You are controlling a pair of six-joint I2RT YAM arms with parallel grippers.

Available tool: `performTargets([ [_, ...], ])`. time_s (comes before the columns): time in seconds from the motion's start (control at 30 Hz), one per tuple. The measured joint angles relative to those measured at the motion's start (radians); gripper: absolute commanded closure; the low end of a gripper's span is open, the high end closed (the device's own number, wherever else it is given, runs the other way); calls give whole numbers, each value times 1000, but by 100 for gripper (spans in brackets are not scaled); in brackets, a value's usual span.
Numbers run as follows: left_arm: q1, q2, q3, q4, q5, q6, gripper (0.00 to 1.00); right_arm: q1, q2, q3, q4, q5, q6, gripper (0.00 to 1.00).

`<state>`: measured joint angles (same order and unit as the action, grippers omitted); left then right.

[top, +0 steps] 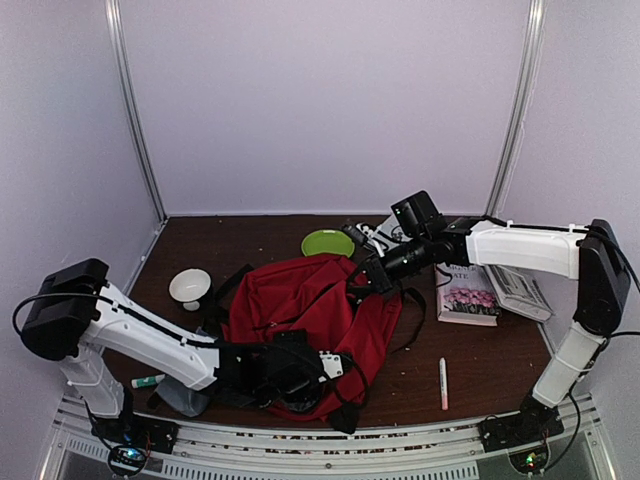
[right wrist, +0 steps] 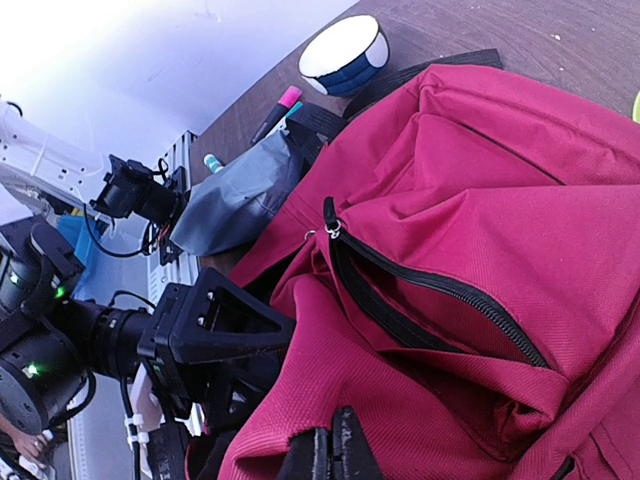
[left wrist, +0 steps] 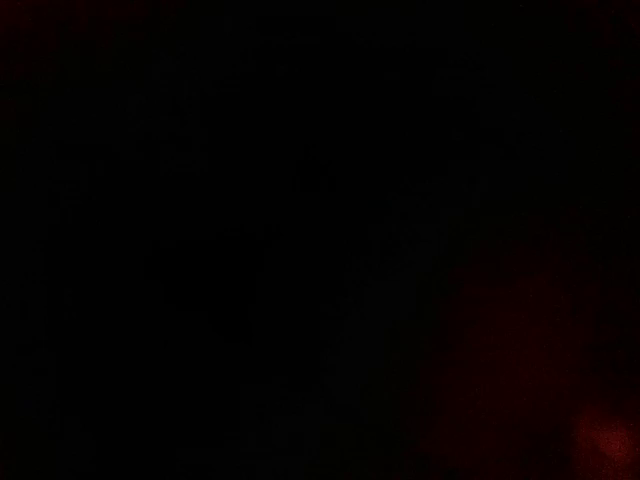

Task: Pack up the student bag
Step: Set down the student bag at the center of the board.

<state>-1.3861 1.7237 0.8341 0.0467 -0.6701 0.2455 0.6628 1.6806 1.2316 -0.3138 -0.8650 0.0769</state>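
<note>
The red student bag (top: 310, 320) lies in the middle of the table, its black zipper (right wrist: 430, 285) open. My right gripper (top: 372, 272) is at the bag's far upper edge. In the right wrist view its fingertips (right wrist: 335, 455) are pressed together on a fold of the bag's red fabric (right wrist: 420, 400), holding it up. My left gripper (top: 300, 372) is pushed into the bag's near opening, with only its black wrist (right wrist: 215, 335) showing. The left wrist view is almost black with a faint red glow, so its jaws are hidden.
A green plate (top: 327, 243) sits behind the bag and a white bowl (top: 190, 287) to its left. A book (top: 467, 295) and a printed booklet (top: 517, 290) lie at the right, with a pen (top: 443, 383) near the front. A grey pouch (top: 185, 395) and a marker (top: 148, 381) lie at the front left.
</note>
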Motion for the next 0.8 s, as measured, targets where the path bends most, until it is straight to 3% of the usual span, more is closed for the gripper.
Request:
performTargets([
  [0.07, 1, 10, 2, 26, 0, 10, 3, -7, 0, -6, 10, -6, 15, 100],
  [0.1, 0, 15, 5, 36, -3, 17, 11, -11, 0, -7, 14, -11, 24, 100],
  [0.3, -12, 142, 109, 62, -108, 62, 97, -26, 0, -8, 30, -25, 32, 97],
  [0.43, -7, 56, 37, 79, -152, 66, 100, -31, -2, -8, 11, -15, -16, 89],
  [0.6, 29, -193, -9, 60, -177, 25, 100, -70, -36, -17, -27, 10, -123, 65],
  [0.8, 89, -365, 26, 34, -136, -51, 100, -100, -107, -11, -147, 8, -351, 54],
])
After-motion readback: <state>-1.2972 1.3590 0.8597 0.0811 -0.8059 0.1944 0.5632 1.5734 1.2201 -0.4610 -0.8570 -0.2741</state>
